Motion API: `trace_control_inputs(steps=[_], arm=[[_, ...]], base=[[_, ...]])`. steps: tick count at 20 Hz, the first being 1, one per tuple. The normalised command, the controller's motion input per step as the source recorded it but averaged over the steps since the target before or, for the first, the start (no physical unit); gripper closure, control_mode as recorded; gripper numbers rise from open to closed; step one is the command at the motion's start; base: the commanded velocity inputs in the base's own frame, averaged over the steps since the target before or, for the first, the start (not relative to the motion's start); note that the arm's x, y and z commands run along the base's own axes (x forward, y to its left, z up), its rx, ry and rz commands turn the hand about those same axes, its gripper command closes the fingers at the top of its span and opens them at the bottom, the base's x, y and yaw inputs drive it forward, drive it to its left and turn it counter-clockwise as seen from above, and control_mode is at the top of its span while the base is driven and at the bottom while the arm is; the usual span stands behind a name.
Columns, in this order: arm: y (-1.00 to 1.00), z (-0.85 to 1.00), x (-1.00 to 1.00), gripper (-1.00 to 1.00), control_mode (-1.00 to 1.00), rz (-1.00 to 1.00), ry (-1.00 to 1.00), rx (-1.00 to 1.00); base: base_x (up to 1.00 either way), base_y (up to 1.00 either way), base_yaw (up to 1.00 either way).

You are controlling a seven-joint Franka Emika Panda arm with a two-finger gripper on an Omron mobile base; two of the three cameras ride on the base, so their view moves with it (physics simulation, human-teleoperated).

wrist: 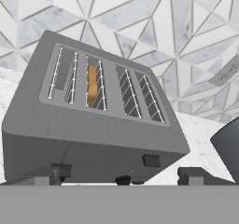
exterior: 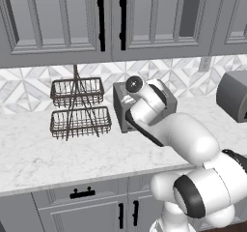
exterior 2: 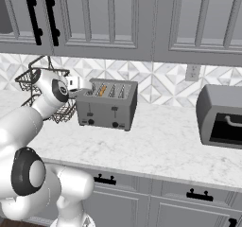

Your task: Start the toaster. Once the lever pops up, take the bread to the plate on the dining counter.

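Fingertips of the gripper (wrist: 120, 175) stand spread wide with nothing between them, poised just in front of the toaster (wrist: 93, 120), near its front levers. In the second slot from the left sits the bread (wrist: 92, 84), sunk partly down. The toaster rests on the marble worktop (exterior 2: 160, 141) against the patterned tile wall, a two-tier wire basket (exterior: 78, 108) beside it and a grey oven box (exterior 2: 221, 115) well apart on the other side.
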Motion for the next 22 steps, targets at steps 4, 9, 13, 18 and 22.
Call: trace_control_inputs(steps=[4, 9, 13, 18, 22], arm=[[0.00, 0.00, 0.00, -1.00, -1.00, 0.00, 0.00, 0.00], [0.00, 0.00, 0.00, -1.00, -1.00, 0.00, 0.00, 0.00], [0.00, 0.00, 0.00, -1.00, -1.00, 0.00, 0.00, 0.00], [0.00, 0.00, 0.00, -1.00, -1.00, 0.00, 0.00, 0.00], [0.00, 0.00, 0.00, -1.00, -1.00, 0.00, 0.00, 0.00]], base=[[0.00, 0.00, 0.00], [0.00, 0.00, 0.00], [0.00, 0.00, 0.00], [0.00, 0.00, 0.00], [0.00, 0.00, 0.00]])
